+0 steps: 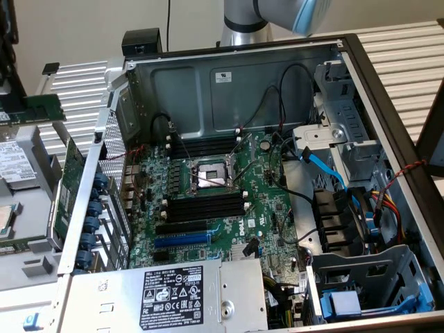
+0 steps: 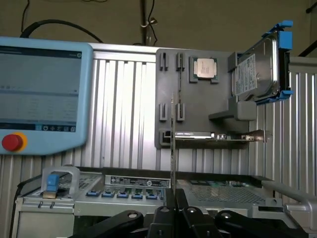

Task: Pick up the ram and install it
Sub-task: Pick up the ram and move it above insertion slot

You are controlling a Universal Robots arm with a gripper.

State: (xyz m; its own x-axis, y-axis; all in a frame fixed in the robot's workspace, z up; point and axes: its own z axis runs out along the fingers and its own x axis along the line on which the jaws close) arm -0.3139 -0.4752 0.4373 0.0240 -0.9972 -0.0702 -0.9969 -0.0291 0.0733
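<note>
Wrist view: black claw [image 2: 173, 197] is pinching, almost fully closed, a long thin green circuit-board ram stick [image 2: 172, 148], seen edge-on against a grey parts tray [image 2: 198, 104] | Exterior view: the ram stick [image 1: 38, 109] is hanging flat-faced at the exterior view's left edge, well apart from the black memory slots [image 1: 205, 207] in the open metal computer case [image 1: 201, 87].

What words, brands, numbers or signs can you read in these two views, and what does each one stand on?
"DELL": top corner of the power supply label; the rest of its print is too small to read.
White sticker on the computer case's back wall: too small to read.
Hard drive label: blurred, unreadable.
Teach pendant screen: blurred, unreadable.
</note>
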